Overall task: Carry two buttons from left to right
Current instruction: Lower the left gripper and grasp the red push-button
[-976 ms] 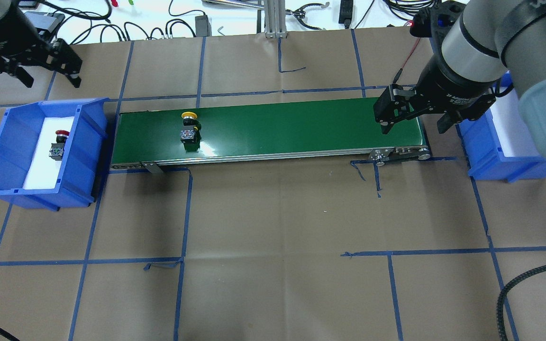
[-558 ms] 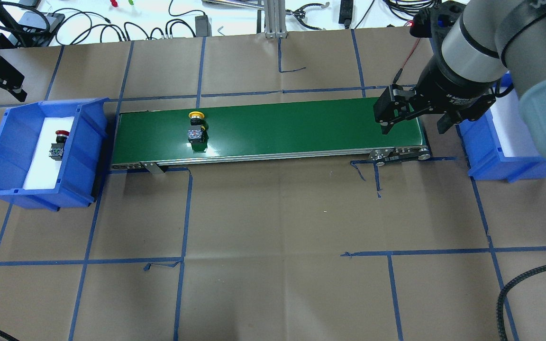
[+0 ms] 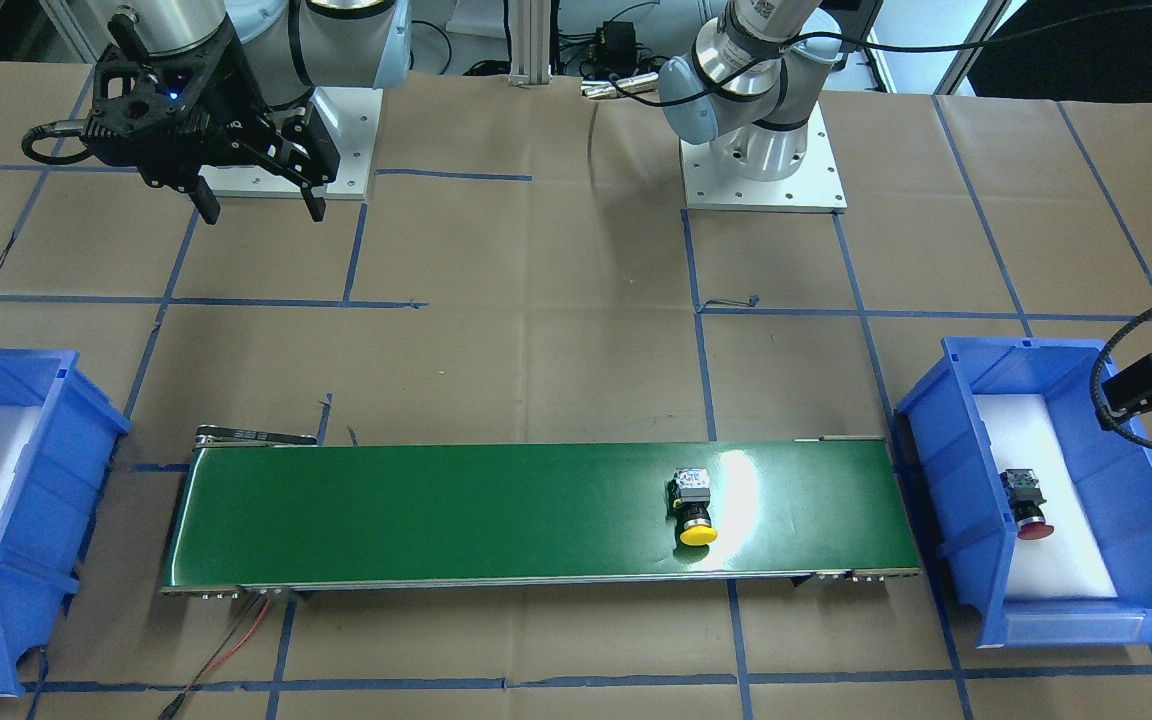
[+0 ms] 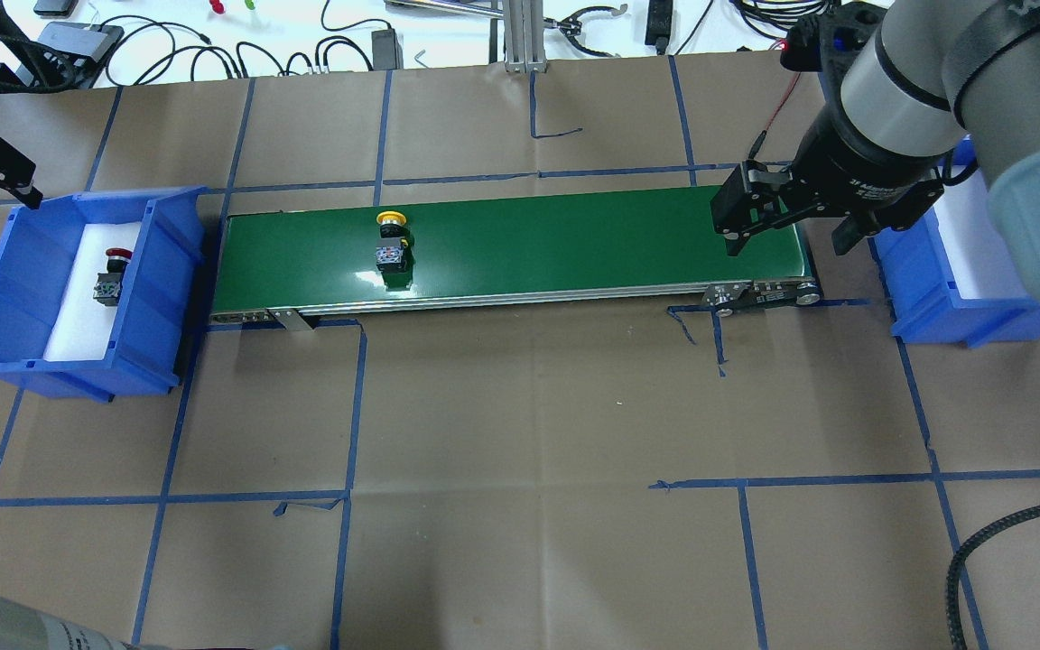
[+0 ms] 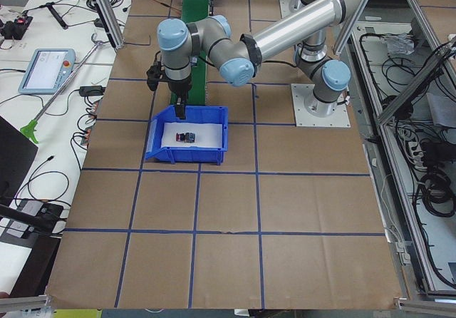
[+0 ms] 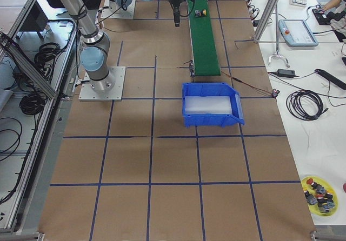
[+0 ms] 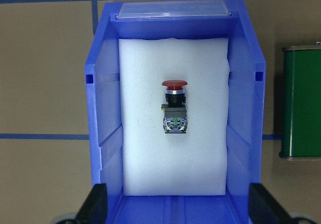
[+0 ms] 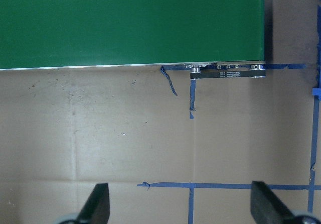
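Broadly, the brown-papered counter (image 4: 520, 406) with its blue tape grid fills my screens. The right arm (image 4: 935, 81) comes in big at the overhead view's upper right corner. The left arm (image 5: 285, 33) reaches out across the counter to the left end.

A long green conveyor belt (image 4: 574, 244) runs left to right across the middle. A blue bin sits just off each end of it, the left bin (image 4: 163, 298) and the right bin (image 4: 926, 289). Each bin has a white foam pad (image 7: 173, 133) on its floor.

The right arm's fingers (image 8: 98, 204) hang above the counter on the robot's side of the belt's right end, near the right bin. They are spread wide with nothing between them. Through that wrist camera I see only the belt's end and bare counter below them.

The left arm's fingers (image 7: 96, 206) hover above the left bin, looking straight down into it. They too are spread wide and empty. In the wrist view each tip sits out past a side wall of the bin.

The yellow button (image 4: 392, 242) lies on its side on the belt, in the belt's left half. Its cap points toward the far edge, away from the robot. It is well apart from both sets of fingers.

The red button (image 7: 174, 106) lies on its side near the middle of the left bin's foam pad. Its cap points toward the bin's far end and its black body toward the robot.
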Action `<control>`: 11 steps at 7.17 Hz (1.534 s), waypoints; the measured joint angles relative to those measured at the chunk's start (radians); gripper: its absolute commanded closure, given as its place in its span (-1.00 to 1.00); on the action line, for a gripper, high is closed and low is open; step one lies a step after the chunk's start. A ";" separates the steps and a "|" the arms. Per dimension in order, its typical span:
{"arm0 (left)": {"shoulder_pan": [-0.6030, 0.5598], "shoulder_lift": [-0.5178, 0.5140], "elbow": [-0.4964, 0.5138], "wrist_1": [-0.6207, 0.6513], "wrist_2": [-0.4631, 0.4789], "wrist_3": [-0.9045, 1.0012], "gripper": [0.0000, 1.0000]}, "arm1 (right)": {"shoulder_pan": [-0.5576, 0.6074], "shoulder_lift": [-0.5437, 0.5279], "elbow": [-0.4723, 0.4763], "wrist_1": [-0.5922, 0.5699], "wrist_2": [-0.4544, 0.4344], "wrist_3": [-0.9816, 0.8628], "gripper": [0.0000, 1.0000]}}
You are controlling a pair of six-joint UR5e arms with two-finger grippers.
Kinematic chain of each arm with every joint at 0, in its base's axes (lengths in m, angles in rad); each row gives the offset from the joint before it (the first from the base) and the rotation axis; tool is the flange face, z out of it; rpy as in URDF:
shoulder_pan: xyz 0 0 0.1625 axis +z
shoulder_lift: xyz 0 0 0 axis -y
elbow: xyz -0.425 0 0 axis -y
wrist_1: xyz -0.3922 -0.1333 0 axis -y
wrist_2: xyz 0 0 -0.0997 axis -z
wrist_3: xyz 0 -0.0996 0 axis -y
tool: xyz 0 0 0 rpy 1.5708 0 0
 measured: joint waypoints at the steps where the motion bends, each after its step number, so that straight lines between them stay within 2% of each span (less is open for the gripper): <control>1: -0.001 -0.027 -0.006 0.027 -0.008 0.000 -0.99 | 0.000 0.000 0.001 0.000 0.000 0.000 -1.00; 4: -0.001 -0.098 -0.033 0.116 -0.013 0.000 -0.99 | 0.000 0.000 0.001 0.000 0.001 0.000 -1.00; 8: -0.001 -0.119 -0.188 0.325 -0.013 0.000 -0.99 | 0.000 0.000 0.002 0.000 0.001 0.000 -1.00; 11: 0.003 -0.168 -0.214 0.384 -0.015 0.000 -0.98 | 0.000 -0.001 0.011 0.000 0.003 0.001 -1.00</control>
